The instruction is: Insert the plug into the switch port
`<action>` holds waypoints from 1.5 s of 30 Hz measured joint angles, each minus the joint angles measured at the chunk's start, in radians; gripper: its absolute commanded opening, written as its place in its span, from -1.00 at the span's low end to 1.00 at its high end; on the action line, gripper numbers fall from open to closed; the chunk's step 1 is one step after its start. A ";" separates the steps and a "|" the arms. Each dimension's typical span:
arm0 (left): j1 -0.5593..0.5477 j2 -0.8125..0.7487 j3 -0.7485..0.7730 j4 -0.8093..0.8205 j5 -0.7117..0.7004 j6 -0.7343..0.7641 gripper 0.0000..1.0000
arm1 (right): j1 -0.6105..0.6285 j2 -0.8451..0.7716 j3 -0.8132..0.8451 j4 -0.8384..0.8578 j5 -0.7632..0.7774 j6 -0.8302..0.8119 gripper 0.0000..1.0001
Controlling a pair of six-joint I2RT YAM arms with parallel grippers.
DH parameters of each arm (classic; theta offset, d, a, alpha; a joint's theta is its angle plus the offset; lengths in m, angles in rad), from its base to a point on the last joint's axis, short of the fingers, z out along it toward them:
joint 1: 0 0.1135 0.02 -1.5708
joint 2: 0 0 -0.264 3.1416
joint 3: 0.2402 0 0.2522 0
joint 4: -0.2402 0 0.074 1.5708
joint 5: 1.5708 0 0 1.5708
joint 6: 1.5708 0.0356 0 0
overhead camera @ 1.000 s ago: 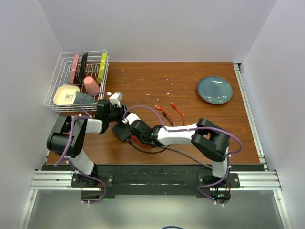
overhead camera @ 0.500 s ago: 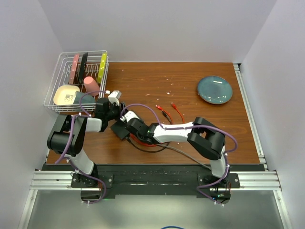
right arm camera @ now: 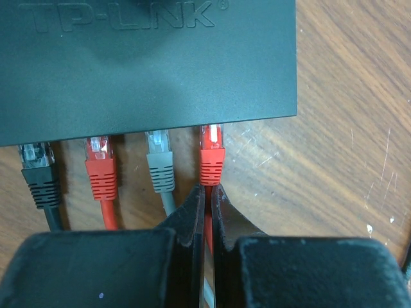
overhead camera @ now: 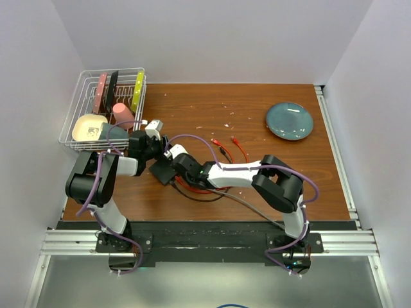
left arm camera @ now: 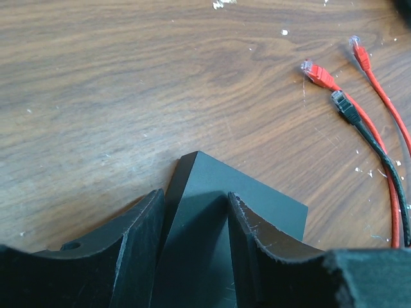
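Now the right tool pinches the red plug's cable at the switch port.

The left arm is folded low, its left gripper spread apart with one finger on each side of what is held. The right arm is stretched leftward, its right gripper pinched nearly closed.
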 measured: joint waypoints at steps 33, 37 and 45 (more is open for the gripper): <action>-0.008 0.060 0.063 0.026 -0.079 0.009 -1.00 | -0.096 0.046 0.084 -0.002 -0.156 -0.105 -1.00; -0.010 0.060 0.068 0.021 -0.089 0.009 -1.00 | -0.098 0.047 0.086 -0.002 -0.158 -0.104 -1.00; -0.021 0.034 0.067 -0.010 -0.123 0.008 -1.00 | -0.098 0.030 0.046 0.038 -0.159 -0.086 -1.00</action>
